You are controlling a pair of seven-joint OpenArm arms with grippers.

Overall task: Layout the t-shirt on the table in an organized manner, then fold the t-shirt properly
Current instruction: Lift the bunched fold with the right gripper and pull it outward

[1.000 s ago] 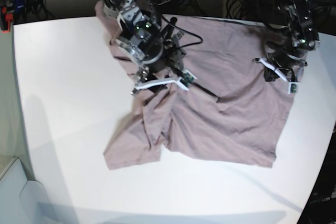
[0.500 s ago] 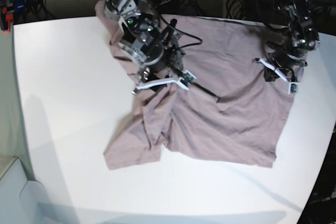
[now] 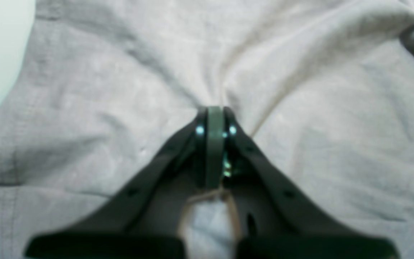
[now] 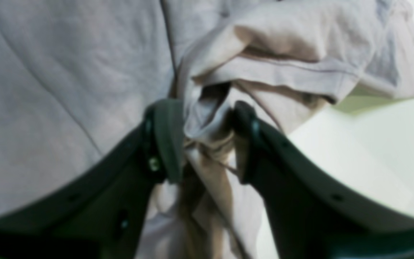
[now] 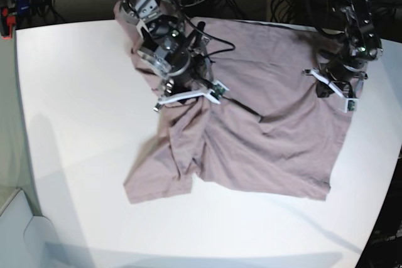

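The t-shirt [image 5: 251, 123] is spread over the far right part of the table [image 5: 81, 105], its dusty mauve-pink cloth wrinkled, with one long crease running across its middle. Its near edge lies roughly straight, while its left side is gathered into a bunched ridge that ends in a crumpled flap toward the table's near side.

The right gripper [image 5: 186, 96] is set at the upper end of that ridge; in the right wrist view its jaws [image 4: 199, 140] stand partly apart with a thick fold of hemmed cloth caught between them, and bare table is seen just beside the fold. The left gripper [image 5: 335, 88] sits on the shirt's right edge; in the left wrist view its jaws [image 3: 214, 133] are pressed together on a small pinch of fabric, from which creases radiate.

Compared with the base view a second ago, the right gripper has been shifted slightly toward the shirt's far left, while the ridge beneath it has stayed about where it was. The left gripper is seen in the same place.
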